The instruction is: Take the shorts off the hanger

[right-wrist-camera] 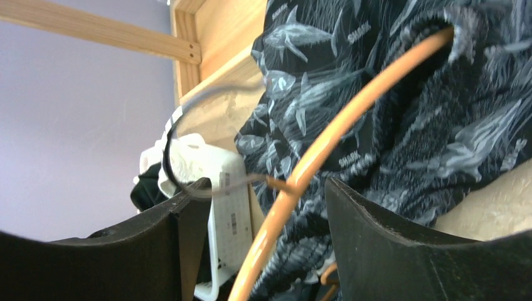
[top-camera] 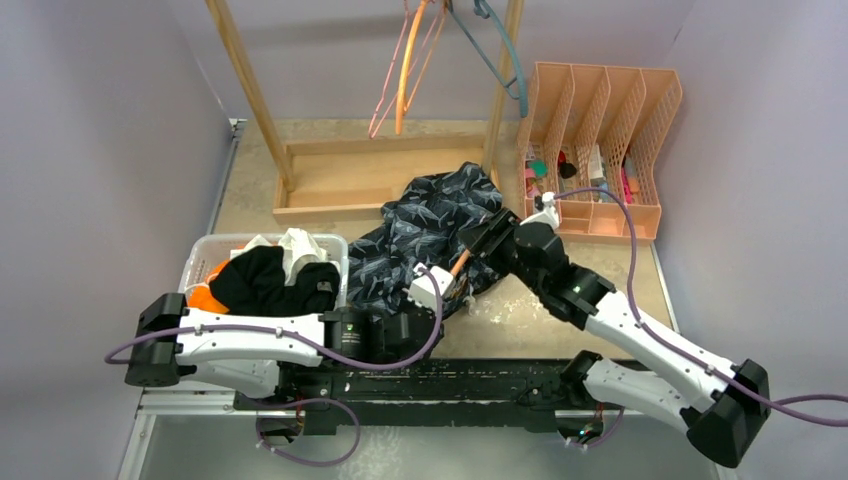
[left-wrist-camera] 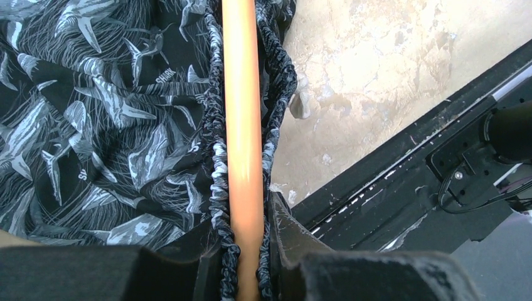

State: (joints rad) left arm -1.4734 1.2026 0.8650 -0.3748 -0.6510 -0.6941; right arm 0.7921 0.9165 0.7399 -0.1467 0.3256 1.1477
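On the tabletop (top-camera: 248, 195) the patterned shorts (top-camera: 420, 235) lie still threaded on the orange hanger (left-wrist-camera: 243, 125); left fingers (left-wrist-camera: 326, 269) clench its bar, right fingers (right-wrist-camera: 389, 244) straddle it, released. Already the basket (top-camera: 205, 245) holds three pairs (top-camera: 265, 280).

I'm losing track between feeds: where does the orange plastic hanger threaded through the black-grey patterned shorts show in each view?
Top external: orange plastic hanger, only a short sliver at the black-grey patterned shorts' lower right edge.
Left wrist: vertical bar at centre, inside the elastic waistband.
Right wrist: curved arm from upper right to bottom centre.
Shared landmark: the shorts, in all three.
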